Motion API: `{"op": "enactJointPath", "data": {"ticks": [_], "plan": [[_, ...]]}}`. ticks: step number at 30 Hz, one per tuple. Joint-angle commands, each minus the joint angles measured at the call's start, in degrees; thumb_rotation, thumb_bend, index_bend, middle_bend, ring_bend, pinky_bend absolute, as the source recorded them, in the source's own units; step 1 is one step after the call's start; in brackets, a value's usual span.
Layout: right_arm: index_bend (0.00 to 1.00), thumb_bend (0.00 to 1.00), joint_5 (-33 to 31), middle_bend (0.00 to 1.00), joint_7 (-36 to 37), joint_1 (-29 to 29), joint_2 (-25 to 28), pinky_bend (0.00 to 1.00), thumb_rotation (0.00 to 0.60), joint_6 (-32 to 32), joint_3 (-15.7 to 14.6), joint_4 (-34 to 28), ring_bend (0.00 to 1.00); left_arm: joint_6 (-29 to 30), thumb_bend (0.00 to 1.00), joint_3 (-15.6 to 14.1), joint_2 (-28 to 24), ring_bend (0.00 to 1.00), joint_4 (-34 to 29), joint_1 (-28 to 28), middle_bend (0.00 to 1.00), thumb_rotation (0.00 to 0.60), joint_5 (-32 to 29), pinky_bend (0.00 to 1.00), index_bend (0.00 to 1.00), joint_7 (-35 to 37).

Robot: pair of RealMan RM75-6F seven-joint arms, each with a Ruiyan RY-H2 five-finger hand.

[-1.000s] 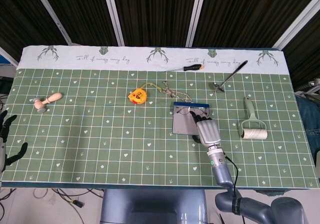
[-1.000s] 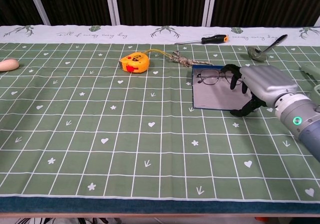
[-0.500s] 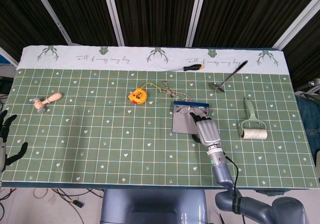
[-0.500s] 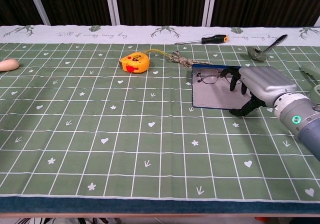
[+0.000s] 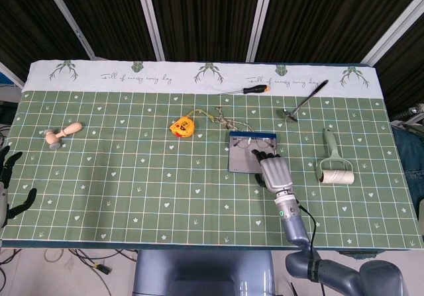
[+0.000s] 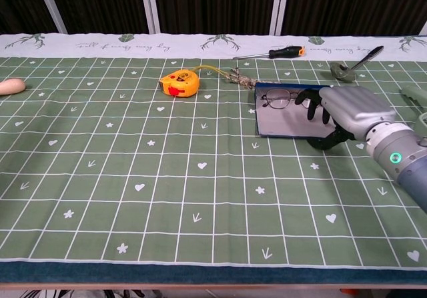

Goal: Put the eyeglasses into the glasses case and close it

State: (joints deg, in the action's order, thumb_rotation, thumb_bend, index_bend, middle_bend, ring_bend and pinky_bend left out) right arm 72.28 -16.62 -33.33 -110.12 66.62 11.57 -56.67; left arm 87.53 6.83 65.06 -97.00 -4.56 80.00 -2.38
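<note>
Right hand (image 6: 345,115) curled at the glasses case's (image 6: 283,121) 3 o'clock edge, grip unclear; flap could pinch or shove the eyeglasses (image 6: 279,99) askew.

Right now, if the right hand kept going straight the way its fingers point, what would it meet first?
The glasses, lying on the open case. The right hand points toward the table's far side, fingertips at the frame already; contact is unclear.

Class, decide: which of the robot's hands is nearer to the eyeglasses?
The right hand is nearer; its fingertips sit right beside the eyeglasses on the glasses case. The left hand hangs off the table's far left edge.
</note>
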Motion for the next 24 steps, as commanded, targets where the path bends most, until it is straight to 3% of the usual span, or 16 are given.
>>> {"op": "enactJointPath", "data": {"ticks": [1,24], "plan": [[0.26,0.45,0.0,0.39,0.1,0.0,-0.1,0.50,0.600,-0.1,0.1,0.2,0.45,0.0,0.31,0.0,0.0,0.00,0.0,0.0,0.00,0.600,0.0,0.00,0.11,0.0],[0.29,0.47,0.4,0.40,-0.3,-3.4,-2.0,0.50,0.600,-0.2,3.7,5.4,0.46,0.1,0.31,-0.1,0.0,0.00,0.1,0.1,0.00,0.600,0.2,0.00,0.11,0.1]]}}
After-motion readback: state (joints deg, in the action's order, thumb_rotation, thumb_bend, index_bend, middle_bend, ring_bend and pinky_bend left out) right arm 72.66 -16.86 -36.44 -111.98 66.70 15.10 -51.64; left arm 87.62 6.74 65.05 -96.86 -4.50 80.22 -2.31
